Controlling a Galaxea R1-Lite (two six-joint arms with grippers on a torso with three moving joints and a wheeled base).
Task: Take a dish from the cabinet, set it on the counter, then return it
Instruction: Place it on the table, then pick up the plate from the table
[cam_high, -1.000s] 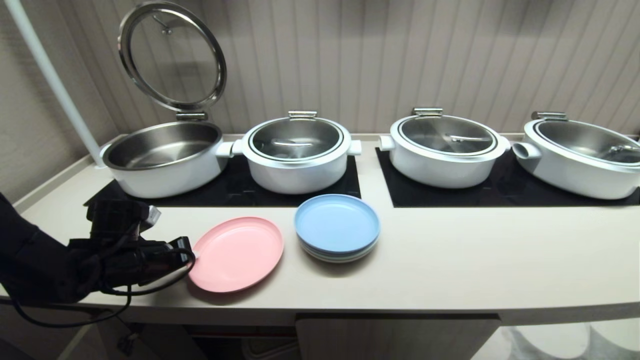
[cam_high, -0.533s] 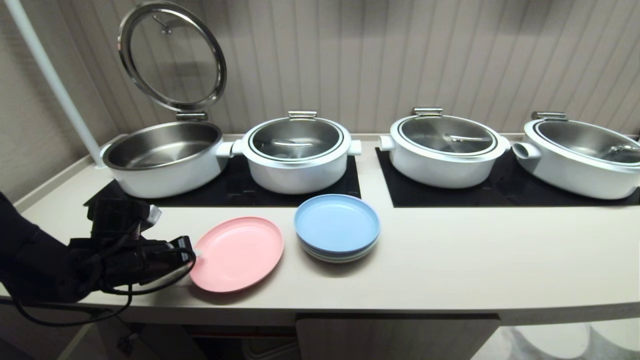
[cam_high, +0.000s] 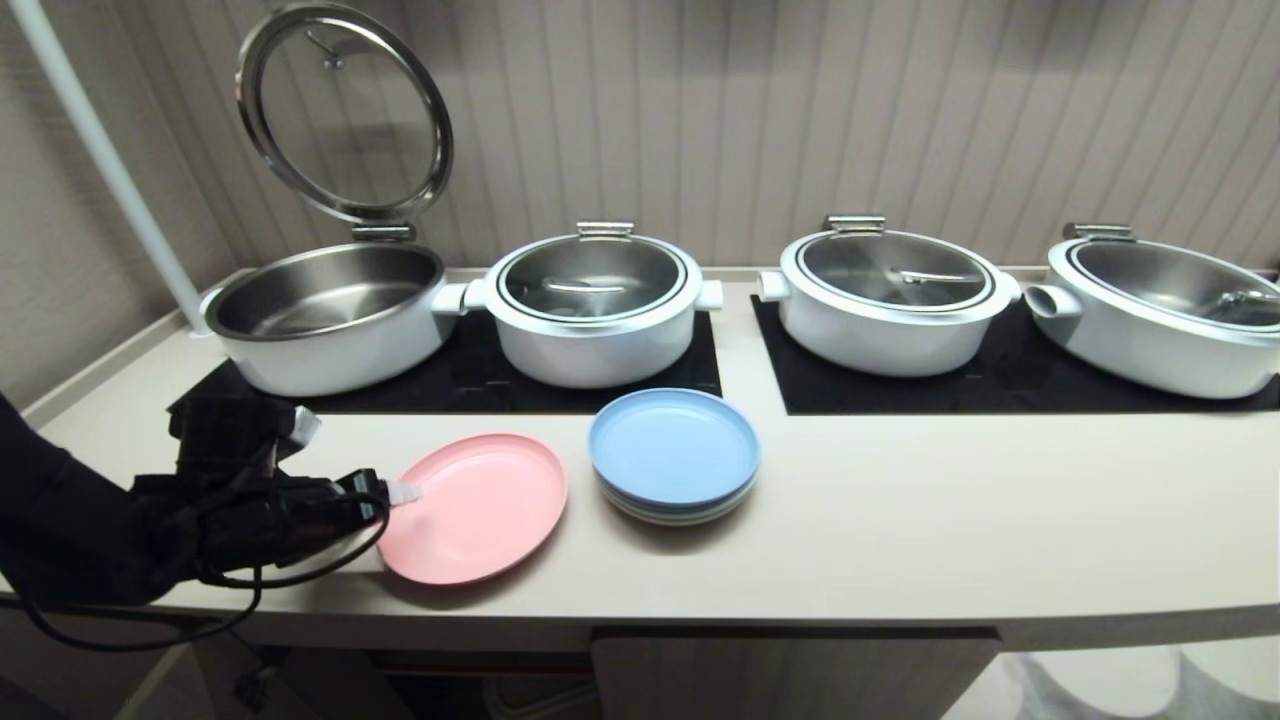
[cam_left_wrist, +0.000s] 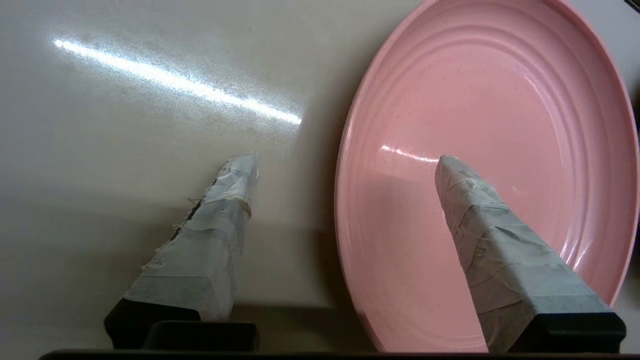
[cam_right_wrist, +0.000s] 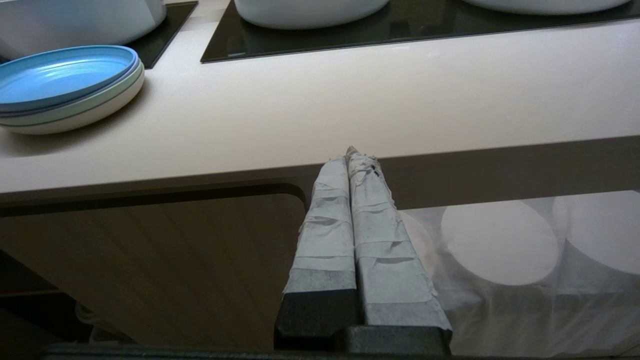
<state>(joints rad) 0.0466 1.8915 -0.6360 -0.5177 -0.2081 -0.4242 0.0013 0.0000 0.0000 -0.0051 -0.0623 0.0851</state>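
Straddling the near-left rim of the dish (cam_high: 472, 508), the left gripper (cam_left_wrist: 345, 165) has its fingers spread wide: one taped finger over the pink inside, the other over the bare desk (cam_high: 900, 520) just outside the rim. Nothing is held. Dish lies flat on the desk near the front edge, directly ahead of this gripper, just left of the blue-topped plate stack (cam_high: 674, 455), the two not touching. Round dish, so no long axis; what matters is that the rim runs between the two fingers, so a re-grasp would only need closing. Left arm far nearer; right gripper (cam_right_wrist: 352, 155) is parked below the desk edge in front of the cabinet (cam_right_wrist: 150, 260), fingers pressed together, empty. Judging: placing on the desk done, return to cabinet remains.
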